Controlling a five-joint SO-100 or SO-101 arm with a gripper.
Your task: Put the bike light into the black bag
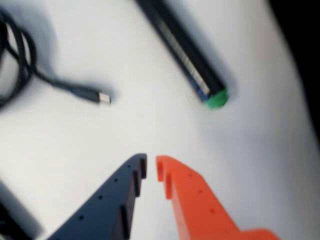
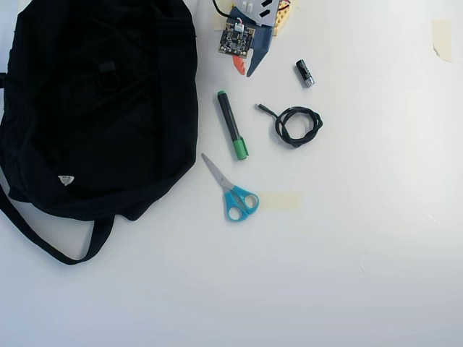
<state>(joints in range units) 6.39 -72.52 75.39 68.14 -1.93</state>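
The bike light shows in neither view. The black bag [image 2: 101,108] lies floppy at the overhead view's upper left, with its strap [image 2: 43,242] looping below it and a small white tag [image 2: 66,179] on it. My gripper [image 2: 244,69] sits at the top centre, just right of the bag's top corner. In the wrist view the gripper [image 1: 151,167] has its blue and orange fingers nearly touching, with nothing between them, over bare white table.
A black marker with green cap [image 2: 231,124] [image 1: 192,55] lies below the gripper. Blue-handled scissors [image 2: 233,194], a coiled black cable [image 2: 296,124] [image 1: 20,55] with its plug [image 1: 102,97], a small battery [image 2: 304,73] and tape pieces [image 2: 279,200] are nearby.
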